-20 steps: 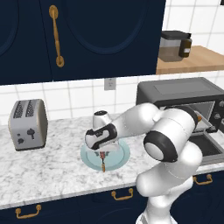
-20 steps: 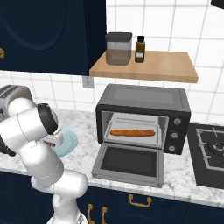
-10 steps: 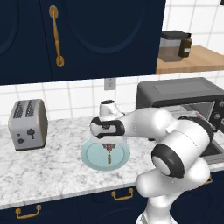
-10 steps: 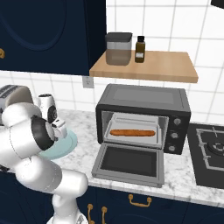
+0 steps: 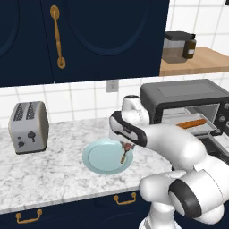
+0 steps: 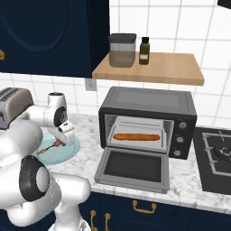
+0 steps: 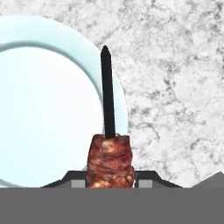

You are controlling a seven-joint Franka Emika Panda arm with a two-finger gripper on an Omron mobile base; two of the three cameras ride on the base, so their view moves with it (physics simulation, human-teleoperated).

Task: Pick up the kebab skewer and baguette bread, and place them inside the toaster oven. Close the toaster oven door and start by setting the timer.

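You have dark navy wall cupboards point(image 5: 89, 36) above the white marbled table point(image 5: 49, 174), and a pale wooden shelf point(image 6: 151, 67) over the boxy dark grey toaster oven point(image 6: 149, 119). Its drop-down glass door point(image 6: 134, 168) lies fully open, and the long golden-orange baguette bread point(image 6: 136, 137) rests on the tray inside. At the table's far left stands a silver two-slot toaster point(image 5: 28, 126), well apart from everything else. The round pale blue plate point(image 5: 103, 156) sits between toaster and oven. Your white arm bends low over the plate's oven-side edge, wrist turned down. The hand point(image 5: 128, 146) is clamped on the reddish-brown meat end of the thin wooden kebab skewer point(image 5: 125, 154), whose stick slants down over the plate's rim.
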